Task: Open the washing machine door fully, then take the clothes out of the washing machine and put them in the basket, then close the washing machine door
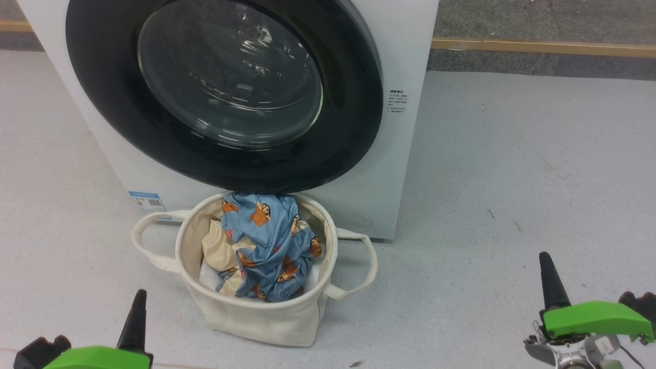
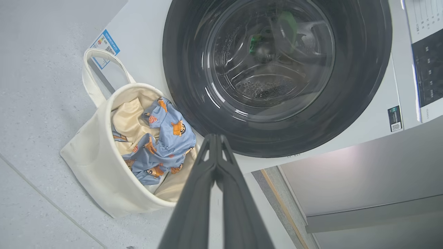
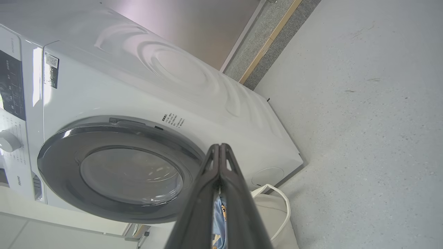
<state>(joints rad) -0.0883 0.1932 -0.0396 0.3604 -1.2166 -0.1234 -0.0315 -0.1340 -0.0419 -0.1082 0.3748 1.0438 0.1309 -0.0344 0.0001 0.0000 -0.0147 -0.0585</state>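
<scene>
The washing machine [image 1: 405, 154] stands white ahead of me, its door [image 1: 225, 87] lying shut against its front, black rim around domed glass. The door [image 2: 277, 72] and machine [image 3: 138, 90] also appear in the wrist views, door [image 3: 117, 173]. The cream basket [image 1: 256, 312] sits on the floor right before the machine and holds the clothes [image 1: 266, 241], blue printed fabric over a cream piece. Basket [image 2: 93, 162] and clothes [image 2: 162, 145] lie between my two grippers. My left gripper [image 1: 137, 302] is shut and empty at lower left. My right gripper [image 1: 548, 271] is shut and empty at lower right.
Grey speckled floor [image 1: 512, 179] spreads to the right of the machine. A wooden skirting strip [image 1: 538, 47] runs along the back wall. The basket's loop handles [image 1: 359, 266] stick out to both sides.
</scene>
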